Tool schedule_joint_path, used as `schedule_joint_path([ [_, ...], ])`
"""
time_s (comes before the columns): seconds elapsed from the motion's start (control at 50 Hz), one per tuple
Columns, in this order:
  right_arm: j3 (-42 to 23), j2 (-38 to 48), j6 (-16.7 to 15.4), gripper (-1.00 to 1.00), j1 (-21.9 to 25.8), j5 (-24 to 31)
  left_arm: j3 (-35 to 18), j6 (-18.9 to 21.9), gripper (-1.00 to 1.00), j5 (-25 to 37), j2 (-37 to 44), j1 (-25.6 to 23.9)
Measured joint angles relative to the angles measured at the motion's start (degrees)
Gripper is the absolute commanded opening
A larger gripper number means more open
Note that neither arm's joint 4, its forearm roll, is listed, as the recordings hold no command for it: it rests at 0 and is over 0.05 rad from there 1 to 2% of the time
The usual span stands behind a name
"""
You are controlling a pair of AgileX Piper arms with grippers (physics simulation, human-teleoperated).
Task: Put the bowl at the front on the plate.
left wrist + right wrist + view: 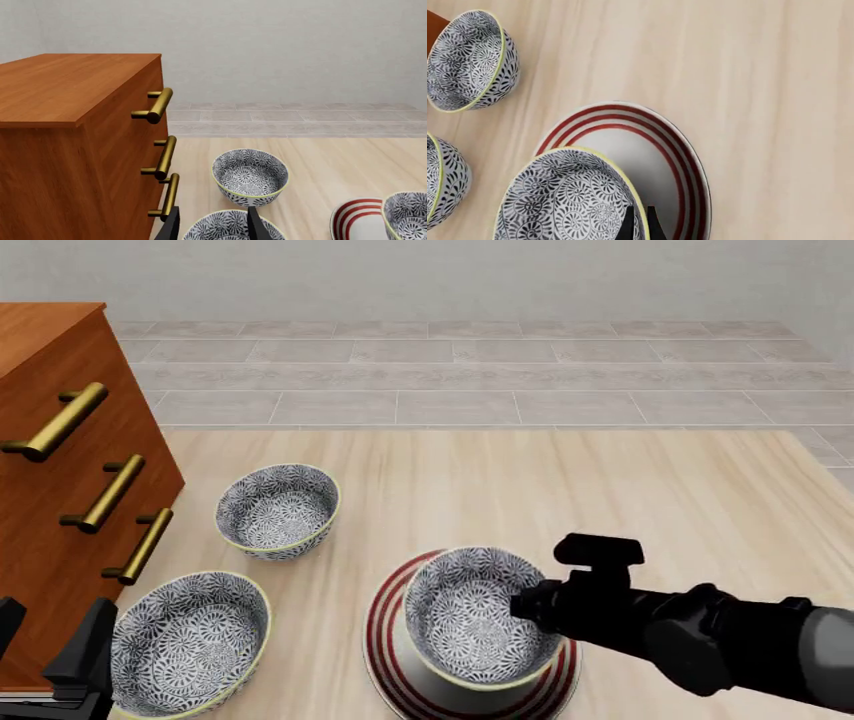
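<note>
Pinching the bowl [474,625] rim, the right gripper [638,225] holds it over the plate [395,660]; left gripper [212,226] open.

Light wood table [694,490] is carrying a brown drawer cabinet [54,490] sitting at its left edge, two patterned bowls beside it, one further back [278,510] and one nearer [187,642], and a red-ringed plate [387,640] lying right of the nearer bowl.
</note>
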Motion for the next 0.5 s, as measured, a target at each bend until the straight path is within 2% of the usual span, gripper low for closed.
schedule_joint_path([
  [0.5,-0.12,1.79,-1.29,-1.00,-0.71,-0.69,0.00,0.00,1.00,0.00,0.00,0.00],
])
